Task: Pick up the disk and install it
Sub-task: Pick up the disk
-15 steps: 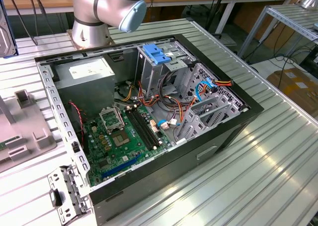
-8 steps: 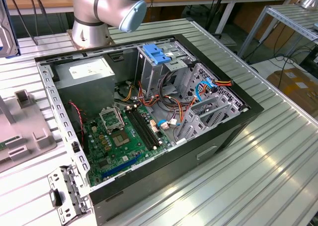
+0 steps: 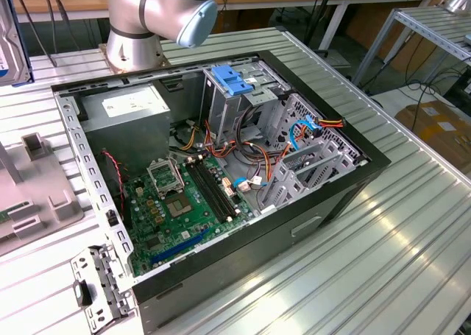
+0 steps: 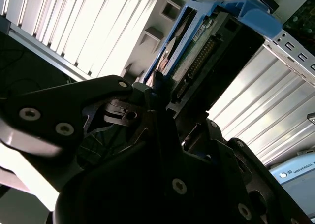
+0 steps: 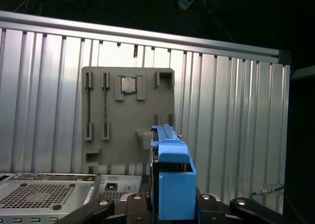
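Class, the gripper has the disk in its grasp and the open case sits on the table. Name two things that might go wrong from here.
1. The gripper clamps the disk near one end, with most of it sticking out, so it may tilt or slip.
2. Loose cables lie beside the drive cage in the case; they may snag or block the disk.

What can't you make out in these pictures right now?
Disk label: edge-on in the first wrist view, steeply angled in the second wrist view.
Disk's held end: behind the gripper in the second wrist view.
Arm: cut by the exterior view's top edge.
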Controlling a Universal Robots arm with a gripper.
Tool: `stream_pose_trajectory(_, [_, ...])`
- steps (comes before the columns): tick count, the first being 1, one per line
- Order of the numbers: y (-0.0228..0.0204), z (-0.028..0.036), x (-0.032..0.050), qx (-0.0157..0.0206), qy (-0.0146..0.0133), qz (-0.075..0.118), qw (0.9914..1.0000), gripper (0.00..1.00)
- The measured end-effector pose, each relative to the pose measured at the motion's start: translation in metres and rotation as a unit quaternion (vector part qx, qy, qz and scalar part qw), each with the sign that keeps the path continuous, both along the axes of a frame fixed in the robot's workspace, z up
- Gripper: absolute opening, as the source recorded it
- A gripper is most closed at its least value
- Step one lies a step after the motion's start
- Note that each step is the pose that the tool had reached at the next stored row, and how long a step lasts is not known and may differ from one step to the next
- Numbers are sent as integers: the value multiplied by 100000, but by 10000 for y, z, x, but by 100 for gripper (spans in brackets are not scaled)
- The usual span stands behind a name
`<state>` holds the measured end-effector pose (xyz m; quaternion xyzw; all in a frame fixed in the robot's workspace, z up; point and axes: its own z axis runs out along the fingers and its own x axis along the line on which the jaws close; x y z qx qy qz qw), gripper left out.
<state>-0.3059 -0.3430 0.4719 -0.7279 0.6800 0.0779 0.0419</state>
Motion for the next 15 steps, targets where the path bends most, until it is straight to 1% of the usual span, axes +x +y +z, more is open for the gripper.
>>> stream_pose_trajectory(5, [-8, 0, 21, 0, 0, 2, 100000, 36])
stream_pose_trajectory(10, [-26, 0, 65, -3, 2, 0, 100000, 36])
stream_pose_trajectory(15, [-36, 0, 92, 0, 2, 0, 100000, 36])
